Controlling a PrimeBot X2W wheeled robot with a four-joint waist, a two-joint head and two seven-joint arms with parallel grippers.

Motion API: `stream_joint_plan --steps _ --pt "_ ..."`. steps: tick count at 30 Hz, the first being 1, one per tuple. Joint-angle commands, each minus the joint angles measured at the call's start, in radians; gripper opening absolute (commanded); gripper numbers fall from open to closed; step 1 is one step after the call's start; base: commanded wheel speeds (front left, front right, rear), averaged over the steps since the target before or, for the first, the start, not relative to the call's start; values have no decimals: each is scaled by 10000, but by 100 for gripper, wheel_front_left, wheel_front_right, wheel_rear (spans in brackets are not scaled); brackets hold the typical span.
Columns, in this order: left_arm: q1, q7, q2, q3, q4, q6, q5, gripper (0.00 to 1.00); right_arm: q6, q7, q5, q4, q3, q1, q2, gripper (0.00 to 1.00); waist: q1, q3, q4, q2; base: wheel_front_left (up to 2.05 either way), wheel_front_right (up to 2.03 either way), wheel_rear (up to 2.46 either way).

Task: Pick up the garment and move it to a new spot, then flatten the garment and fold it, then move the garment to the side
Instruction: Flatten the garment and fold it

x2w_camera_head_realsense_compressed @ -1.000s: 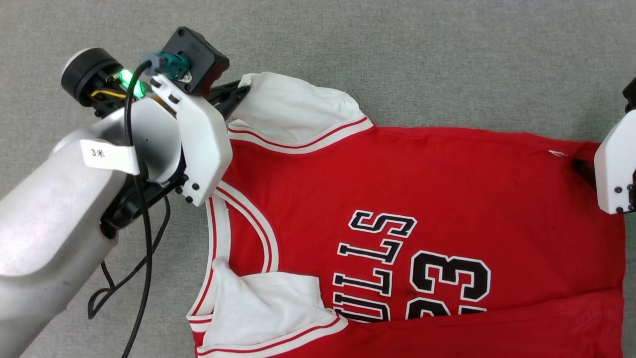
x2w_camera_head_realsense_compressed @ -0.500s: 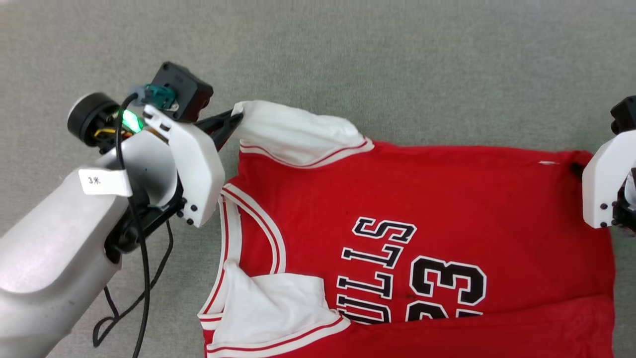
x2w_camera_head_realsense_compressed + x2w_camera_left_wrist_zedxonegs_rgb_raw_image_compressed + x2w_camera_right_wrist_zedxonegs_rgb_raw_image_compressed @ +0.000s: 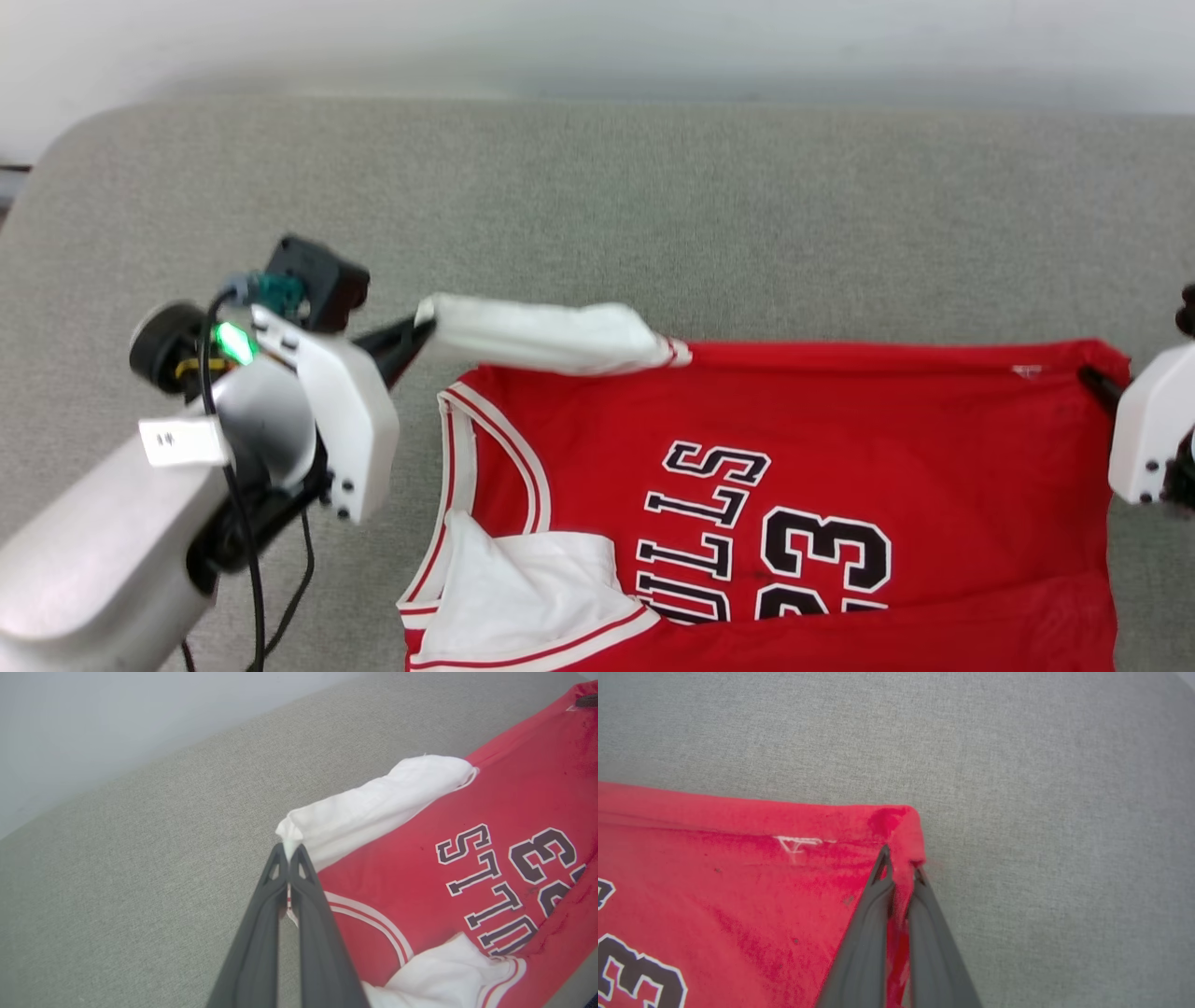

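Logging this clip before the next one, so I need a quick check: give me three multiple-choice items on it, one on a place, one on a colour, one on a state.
1. Where does the left gripper hold the red jersey shirt?
A. at its striped collar
B. at the end of its white short sleeve
C. at its bottom hem

2. What colour is the shirt's "BULLS 23" lettering?
A. yellow
B. blue
C. black with a white outline

3. How is the right gripper?
A. shut on the shirt's red corner
B. wide open
C. shut on nothing

Answers:
1 B: the left wrist view shows the dark fingers pinched on the sleeve's end.
2 C: the head view shows black letters edged in white.
3 A: the right wrist view shows red cloth clamped between the closed fingers.
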State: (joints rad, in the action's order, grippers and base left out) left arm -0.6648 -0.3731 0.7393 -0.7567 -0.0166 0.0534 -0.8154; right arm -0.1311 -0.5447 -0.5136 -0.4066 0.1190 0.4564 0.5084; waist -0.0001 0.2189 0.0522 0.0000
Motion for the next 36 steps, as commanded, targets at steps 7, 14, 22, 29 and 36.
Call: stream_joint_plan --steps 7,14,22,29,36 --pt "1532 184 560 -244 -855 473 -177 0 11 521 -706 360 -188 -1460 199 0 1 -749 59 0 0 0 0" --pt "2914 337 1004 -458 -1541 1007 -397 0 11 470 -1466 909 31 -2747 452 0 1 -1046 129 0 0 0 0" --pt "3794 239 941 -1156 -1257 1005 -275 0 11 79 -2146 1366 534 -3781 894 0 1 -1186 169 0 0 0 0" --pt "3913 523 523 -1539 -401 824 22 0 11 0 -2010 1561 1176 -3928 1335 0 1 -1160 114 0 0 0 0" --pt "4021 841 83 -1720 377 762 48 100 11 426 -1883 1186 1570 -3797 1197 100 1 -1159 60 0 0 0 0"
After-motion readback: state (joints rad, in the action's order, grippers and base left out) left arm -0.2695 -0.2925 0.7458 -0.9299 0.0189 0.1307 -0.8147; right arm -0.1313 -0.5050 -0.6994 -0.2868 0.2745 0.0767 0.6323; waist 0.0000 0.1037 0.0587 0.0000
